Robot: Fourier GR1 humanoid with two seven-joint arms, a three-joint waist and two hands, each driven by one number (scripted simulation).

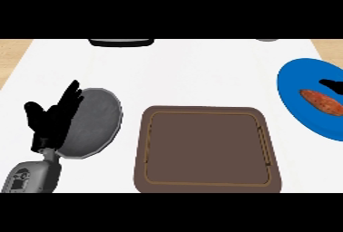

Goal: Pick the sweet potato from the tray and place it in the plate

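- At the frame's left, the left hand (48,121) is resting open, fingers pointing up, overlapping a grey plate (94,124) on the white tabletop (201,72).
- The brown tray (206,149) is sitting lower centre.
- At the right edge, the sweet potato (321,101) is lying on the blue plate (298,97).
- A sliver of the right hand (333,85) is showing just above the sweet potato; I cannot tell its fingers' state.

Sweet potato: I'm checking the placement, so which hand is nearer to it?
Right. The right hand shows at the view's right edge, just above the sweet potato on the blue plate. The left hand rests open far left, beyond the tray.
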